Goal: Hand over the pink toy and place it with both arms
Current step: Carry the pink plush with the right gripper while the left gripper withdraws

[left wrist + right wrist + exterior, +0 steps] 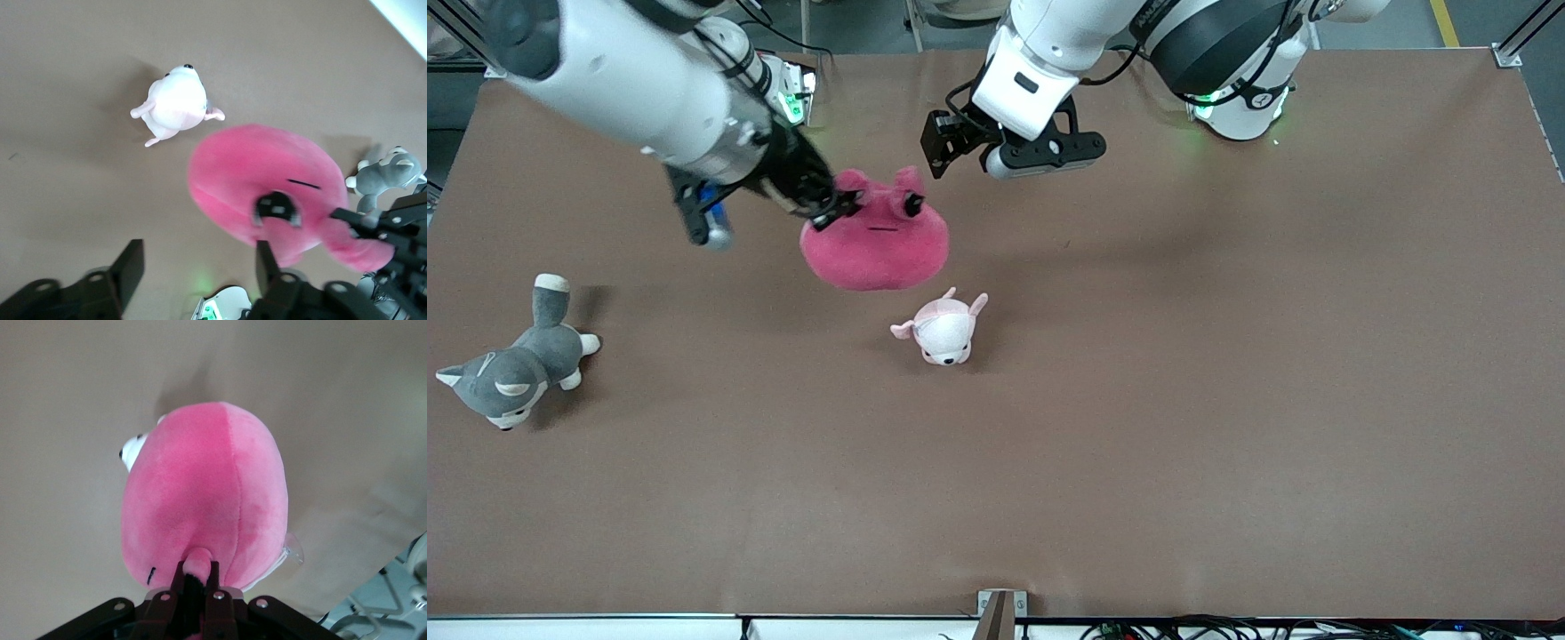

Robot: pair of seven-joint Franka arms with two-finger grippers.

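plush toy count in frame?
3. The pink toy hangs from the right gripper above the table; the pale puppy plush sits just nearer the camera; the grey plush lies off to the right arm's side.

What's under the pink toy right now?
Bare table and its shadow; the pink toy hangs from the right tool. The puppy plush sits nearer the front camera, partly hidden in the right wrist view.

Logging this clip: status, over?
Right gripper shut on the pink toy's ear, toy hanging in air. Left gripper open, off the toy. Pale puppy plush on the table beneath.
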